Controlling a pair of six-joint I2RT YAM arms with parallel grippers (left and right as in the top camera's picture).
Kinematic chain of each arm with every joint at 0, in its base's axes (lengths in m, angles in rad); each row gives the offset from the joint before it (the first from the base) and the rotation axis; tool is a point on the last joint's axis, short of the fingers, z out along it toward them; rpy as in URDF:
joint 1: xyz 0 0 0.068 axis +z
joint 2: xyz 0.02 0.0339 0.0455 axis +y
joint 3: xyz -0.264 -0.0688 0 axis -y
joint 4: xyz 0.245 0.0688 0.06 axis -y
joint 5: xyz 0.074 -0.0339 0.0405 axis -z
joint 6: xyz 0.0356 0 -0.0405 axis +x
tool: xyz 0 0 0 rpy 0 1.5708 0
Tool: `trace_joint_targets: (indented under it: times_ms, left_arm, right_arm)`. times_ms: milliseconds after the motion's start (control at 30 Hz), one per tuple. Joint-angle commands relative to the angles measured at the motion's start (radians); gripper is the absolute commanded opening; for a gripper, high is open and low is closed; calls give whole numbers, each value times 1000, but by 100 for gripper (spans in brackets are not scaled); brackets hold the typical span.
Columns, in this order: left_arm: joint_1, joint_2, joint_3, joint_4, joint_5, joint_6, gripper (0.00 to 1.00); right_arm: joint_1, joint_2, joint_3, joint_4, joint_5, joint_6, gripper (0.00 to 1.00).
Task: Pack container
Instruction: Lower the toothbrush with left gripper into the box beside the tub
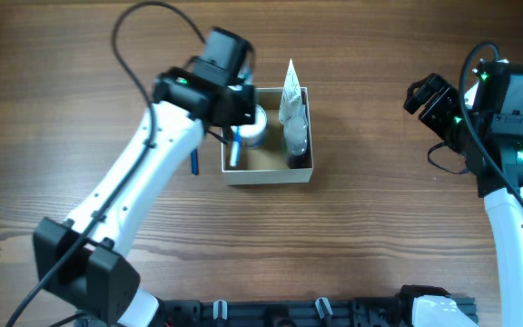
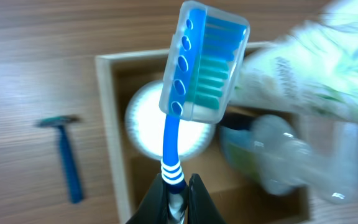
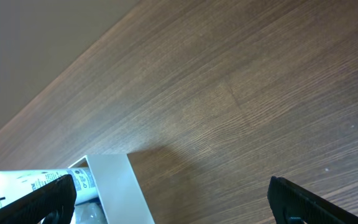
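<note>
The container (image 1: 271,174) is a square white-walled cardboard box with a tan inside, at the table's middle; its wall shows in the left wrist view (image 2: 112,130) and the right wrist view (image 3: 120,186). Inside it are a white tube (image 1: 291,91), a clear bottle (image 1: 296,138) and a small round white-lidded jar (image 1: 252,127). My left gripper (image 2: 178,186) is shut on a blue toothbrush (image 2: 197,68) with a clear head cap, held above the jar (image 2: 145,124) inside the box. My right gripper (image 1: 429,100) is open and empty, off to the right of the box.
A blue razor (image 2: 67,155) lies on the wooden table left of the box; it also shows in the overhead view (image 1: 194,160).
</note>
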Motion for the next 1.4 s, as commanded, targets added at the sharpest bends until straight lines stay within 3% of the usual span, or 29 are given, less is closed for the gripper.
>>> trace_joint_targets:
  times_ms: [0,467,1233,1367]
  left_arm:
    - [-46,50,5,21,-66,-116,4]
    - [-78,160,5,180,-50,-298,4]
    - [-108,241,5,138,19,-328,7]
    - [-108,240,5,150,19,-285,5]
  right_arm:
    - [-2,5,17,3,-12,14,100]
    - [-2,5,17,3,-12,14,100]
    - [-2,5,17,3,-12,14,100]
    - [-2,5,17,3,-12,14,100]
